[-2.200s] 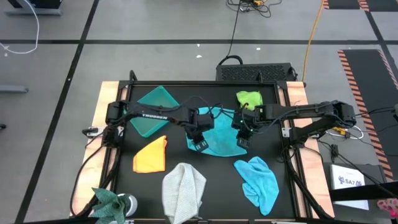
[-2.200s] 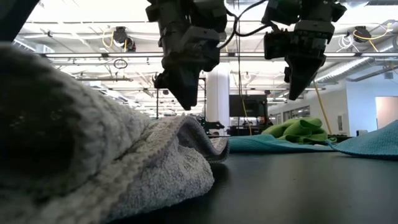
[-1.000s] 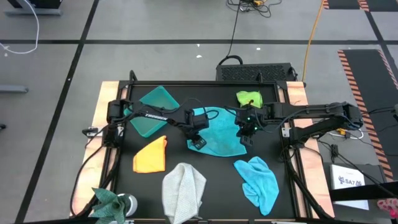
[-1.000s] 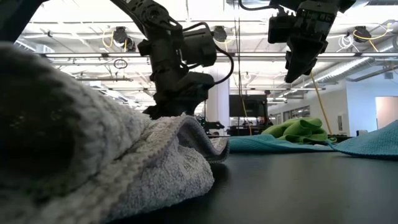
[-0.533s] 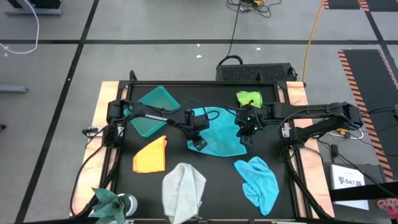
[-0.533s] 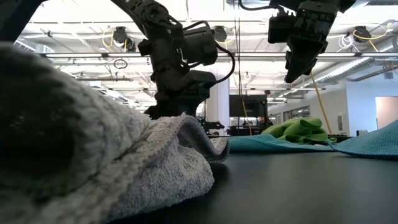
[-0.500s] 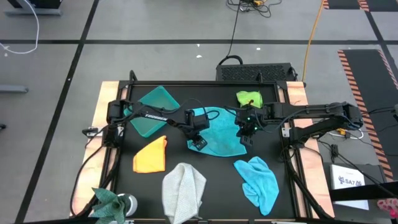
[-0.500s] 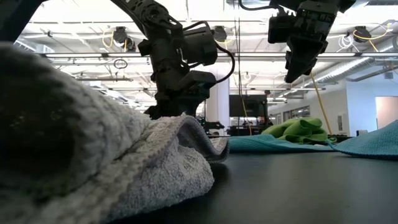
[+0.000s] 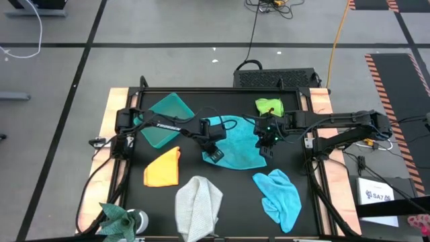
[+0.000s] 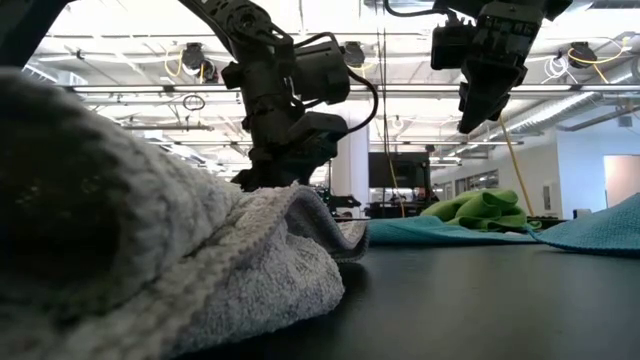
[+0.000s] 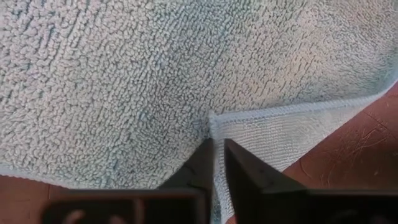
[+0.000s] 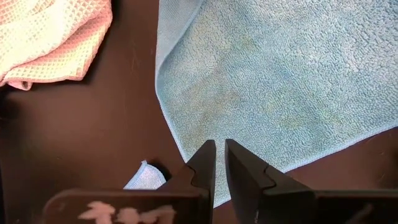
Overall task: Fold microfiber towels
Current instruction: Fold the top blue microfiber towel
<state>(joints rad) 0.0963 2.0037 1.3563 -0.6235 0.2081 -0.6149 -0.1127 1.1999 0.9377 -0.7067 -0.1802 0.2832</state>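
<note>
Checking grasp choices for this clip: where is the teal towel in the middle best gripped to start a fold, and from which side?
Probably at a corner, from above. The teal towel lies spread flat, so only edges and corners offer a pinchable lip. The left gripper is already closed on a turned-over corner on the towel's left side; the right gripper hangs shut over its right side.

Black-topped work table (image 9: pixel 191 169) with wooden side edges.
On it we see five microfiber cloths and a rigid teal plastic bin (image 9: pixel 164 118).

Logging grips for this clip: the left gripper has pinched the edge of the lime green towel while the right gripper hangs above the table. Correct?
Not quite. The left gripper pinches the teal towel, as the left wrist view shows; the lime green towel lies untouched. The right gripper does hang above the table.
</note>
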